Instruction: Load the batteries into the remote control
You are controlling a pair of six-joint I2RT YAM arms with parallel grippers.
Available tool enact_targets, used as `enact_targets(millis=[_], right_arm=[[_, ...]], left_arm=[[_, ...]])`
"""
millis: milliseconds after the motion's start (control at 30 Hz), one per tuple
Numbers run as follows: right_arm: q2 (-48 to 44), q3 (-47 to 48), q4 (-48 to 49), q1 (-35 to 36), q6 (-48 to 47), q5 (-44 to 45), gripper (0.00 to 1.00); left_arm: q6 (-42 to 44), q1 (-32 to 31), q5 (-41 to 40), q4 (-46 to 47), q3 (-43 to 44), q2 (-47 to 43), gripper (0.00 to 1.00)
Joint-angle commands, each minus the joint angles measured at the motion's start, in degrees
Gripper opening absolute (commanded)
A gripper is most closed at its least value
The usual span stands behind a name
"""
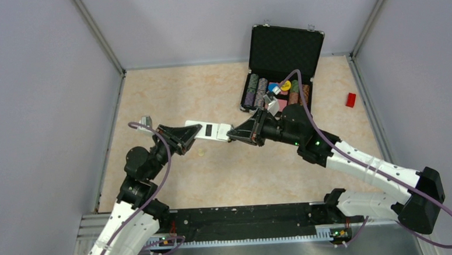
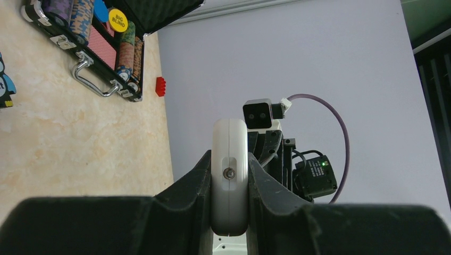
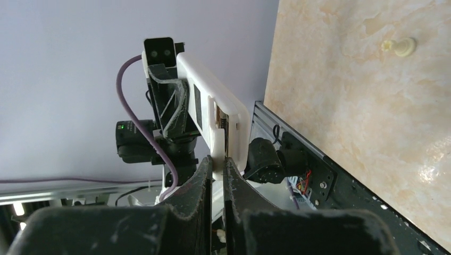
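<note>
The remote control (image 1: 209,130) is a slim white bar held above the table between both arms, its white front up with the small dark display (image 1: 208,129) showing. My left gripper (image 1: 195,134) is shut on its left end; in the left wrist view the remote control (image 2: 230,138) stands edge-on, squeezed between the left gripper (image 2: 229,159) jaws. My right gripper (image 1: 231,135) is shut at the right end. In the right wrist view the right gripper (image 3: 217,162) pinches a thin white cover panel (image 3: 215,125) that stands slightly off the remote control (image 3: 213,87). The batteries are out of view.
An open black case (image 1: 286,45) with poker chips sits at the back right, a blue disc and a yellow disc in it. A small red block (image 1: 350,99) lies near the right wall. A cream peg (image 1: 202,151) lies on the table under the remote. Walls enclose three sides.
</note>
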Motion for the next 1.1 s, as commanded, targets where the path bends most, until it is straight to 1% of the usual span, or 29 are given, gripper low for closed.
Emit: enact_targets(millis=[0, 400, 767, 1067], right_arm=[[2.21, 2.61, -4.75, -0.28, -2.41, -1.64, 0.00], [4.76, 5.12, -8.97, -0.25, -7.70, -4.11, 0.00], [5.40, 5.76, -11.42, -0.22, -9.15, -3.94, 0.00], [5.16, 5.36, -12.61, -0.60, -9.83, -4.06, 0.00]], left_arm=[[-0.26, -0.44, 4.88, 9.06, 3.52, 0.53, 0.00], [2.92, -0.46, 9.02, 9.21, 6.83, 2.77, 0.00], [4.07, -0.45, 13.96, 11.80, 7.52, 3.82, 0.00], [10.25, -0.44, 20.32, 8.08, 11.94, 5.83, 0.00]])
